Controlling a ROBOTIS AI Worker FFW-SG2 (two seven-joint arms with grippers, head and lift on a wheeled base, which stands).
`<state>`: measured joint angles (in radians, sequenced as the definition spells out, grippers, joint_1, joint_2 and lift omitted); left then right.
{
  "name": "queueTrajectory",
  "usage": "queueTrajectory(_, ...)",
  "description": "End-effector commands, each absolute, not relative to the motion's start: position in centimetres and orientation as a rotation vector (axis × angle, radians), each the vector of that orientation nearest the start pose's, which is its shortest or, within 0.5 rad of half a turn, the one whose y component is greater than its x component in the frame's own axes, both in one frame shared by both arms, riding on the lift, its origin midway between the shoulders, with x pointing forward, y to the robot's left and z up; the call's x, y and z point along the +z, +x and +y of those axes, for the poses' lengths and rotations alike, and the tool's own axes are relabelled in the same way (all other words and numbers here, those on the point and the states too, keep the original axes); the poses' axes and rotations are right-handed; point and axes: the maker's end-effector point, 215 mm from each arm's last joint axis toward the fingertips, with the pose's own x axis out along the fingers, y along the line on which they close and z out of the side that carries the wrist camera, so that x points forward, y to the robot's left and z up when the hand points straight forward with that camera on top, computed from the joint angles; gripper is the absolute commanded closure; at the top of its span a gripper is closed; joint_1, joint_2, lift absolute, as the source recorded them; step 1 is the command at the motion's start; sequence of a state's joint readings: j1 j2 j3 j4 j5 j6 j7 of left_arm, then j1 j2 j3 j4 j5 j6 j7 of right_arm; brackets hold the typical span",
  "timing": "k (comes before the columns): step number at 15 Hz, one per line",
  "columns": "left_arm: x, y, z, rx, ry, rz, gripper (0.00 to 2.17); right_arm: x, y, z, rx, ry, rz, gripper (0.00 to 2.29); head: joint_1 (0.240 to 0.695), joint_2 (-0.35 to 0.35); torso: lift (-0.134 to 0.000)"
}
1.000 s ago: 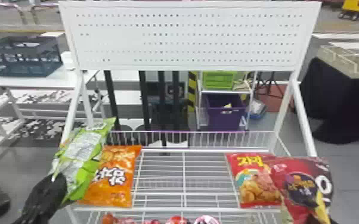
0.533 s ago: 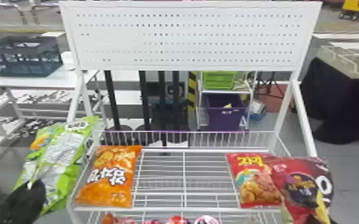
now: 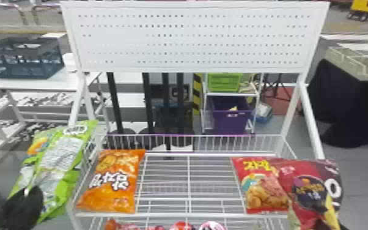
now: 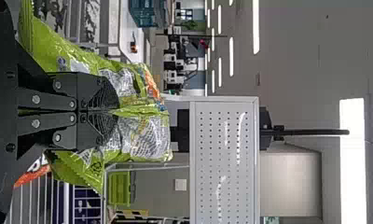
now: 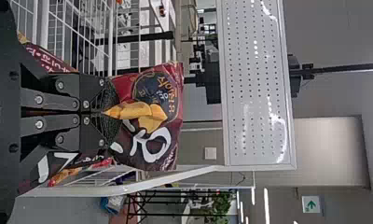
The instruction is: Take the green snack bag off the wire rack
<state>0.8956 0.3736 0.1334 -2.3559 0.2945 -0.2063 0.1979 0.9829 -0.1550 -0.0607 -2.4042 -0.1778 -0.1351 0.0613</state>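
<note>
At the head view's lower left, my left gripper (image 3: 27,195) holds the green snack bag (image 3: 61,156), which hangs tilted just outside the left side of the wire rack (image 3: 189,214). In the left wrist view the fingers of my left gripper (image 4: 113,112) are closed on the pinched green bag (image 4: 142,135). On the far right, a dark red snack bag (image 3: 308,186) is beside the rack's right edge; my right gripper (image 5: 111,112) is shut on this dark red bag (image 5: 152,149) in the right wrist view.
An orange bag (image 3: 113,183) lies at the rack's left end, and a red bag (image 3: 259,183) at its right. Red packages (image 3: 180,226) are on the tier below. A white pegboard (image 3: 192,39) stands behind; a table with a dark crate (image 3: 24,61) is at back left.
The left gripper and green bag have moved left, away from over the orange bag, now uncovered, with a slight shift further left lately. The right gripper's dark red bag has kept still.
</note>
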Motion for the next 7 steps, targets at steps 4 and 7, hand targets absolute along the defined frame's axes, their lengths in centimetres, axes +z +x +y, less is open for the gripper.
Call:
queueTrajectory(4,-24.64,35.46,30.36,0.031,0.019,-0.094,2.00,-28.07,32.10,-22.99,0.130,0.039,0.015,2.24,0.499,0.000,0.000)
queueTrajectory(7,-24.83,35.43,30.44,0.033,0.015,-0.090,2.00,-28.00,32.02,-22.94,0.132,0.038,0.014,2.24,0.499,0.000,0.000)
